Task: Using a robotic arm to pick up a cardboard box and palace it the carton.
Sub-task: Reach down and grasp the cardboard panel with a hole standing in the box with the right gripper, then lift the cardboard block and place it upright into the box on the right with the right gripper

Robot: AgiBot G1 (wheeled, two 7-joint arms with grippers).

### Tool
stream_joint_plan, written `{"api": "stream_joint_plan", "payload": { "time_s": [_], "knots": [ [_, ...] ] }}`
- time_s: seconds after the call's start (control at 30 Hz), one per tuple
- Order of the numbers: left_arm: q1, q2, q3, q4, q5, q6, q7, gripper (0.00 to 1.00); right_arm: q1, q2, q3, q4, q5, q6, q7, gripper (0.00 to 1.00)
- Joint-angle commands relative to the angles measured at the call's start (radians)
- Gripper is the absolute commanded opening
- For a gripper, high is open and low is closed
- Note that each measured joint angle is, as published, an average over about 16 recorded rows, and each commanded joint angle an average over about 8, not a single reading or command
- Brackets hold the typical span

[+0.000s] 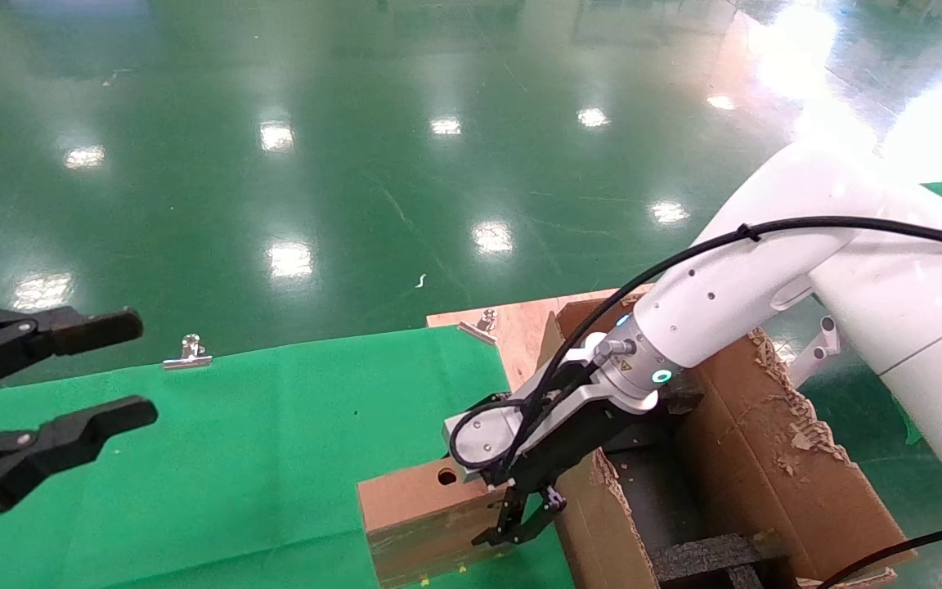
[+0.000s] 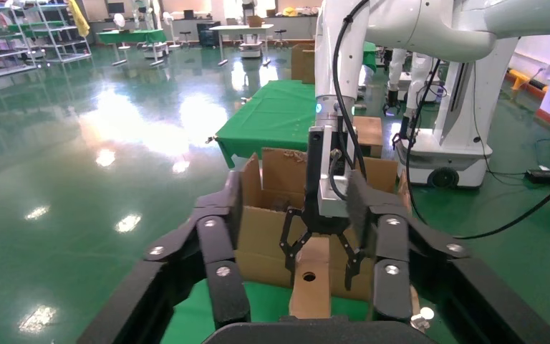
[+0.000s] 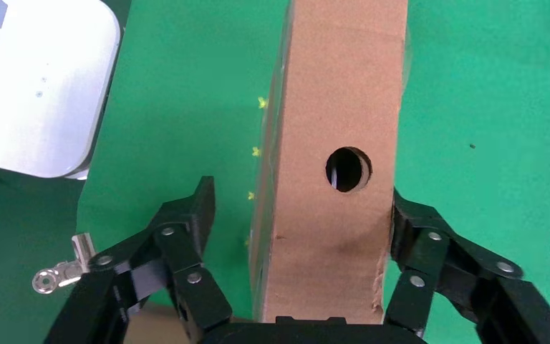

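I see my right gripper (image 3: 297,236) with its black jaws spread wide around the small brown cardboard box (image 3: 333,154); one finger (image 3: 412,222) touches its edge, the other stands apart, so nothing is clamped. The box stands on its narrow side on the green cloth-covered table (image 1: 217,458), a round hole in its upward face, just beside the large brown corrugated carton (image 1: 765,458) with frayed flaps and black foam inside. My left gripper (image 1: 91,372) hangs parked over the table's left, jaws spread.
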Motion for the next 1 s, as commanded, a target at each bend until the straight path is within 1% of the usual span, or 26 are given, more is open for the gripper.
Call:
{"api": "stream_joint_plan", "payload": {
  "time_s": [0.03, 0.6, 0.73, 0.87, 1.0],
  "knots": [
    [0.0, 0.0, 0.0, 0.0, 0.0, 0.0, 0.0, 1.0, -0.001, 0.001, 0.001, 0.0, 0.0, 0.0, 0.0, 0.0],
    [0.0, 0.0, 0.0, 0.0, 0.0, 0.0, 0.0, 1.0, -0.003, 0.002, 0.005, 0.002, 0.002, 0.002, 0.002, 0.0],
    [0.0, 0.0, 0.0, 0.0, 0.0, 0.0, 0.0, 1.0, 0.001, 0.007, 0.007, -0.007, 0.016, 0.006, 0.009, 0.0],
    [0.0, 0.0, 0.0, 0.0, 0.0, 0.0, 0.0, 1.0, 0.027, 0.018, 0.016, -0.031, 0.048, 0.007, 0.026, 0.0],
    [0.0, 0.0, 0.0, 0.0, 0.0, 0.0, 0.0, 1.0, 0.087, 0.034, 0.029, -0.068, 0.088, 0.0, 0.045, 0.0]
  ]
}}
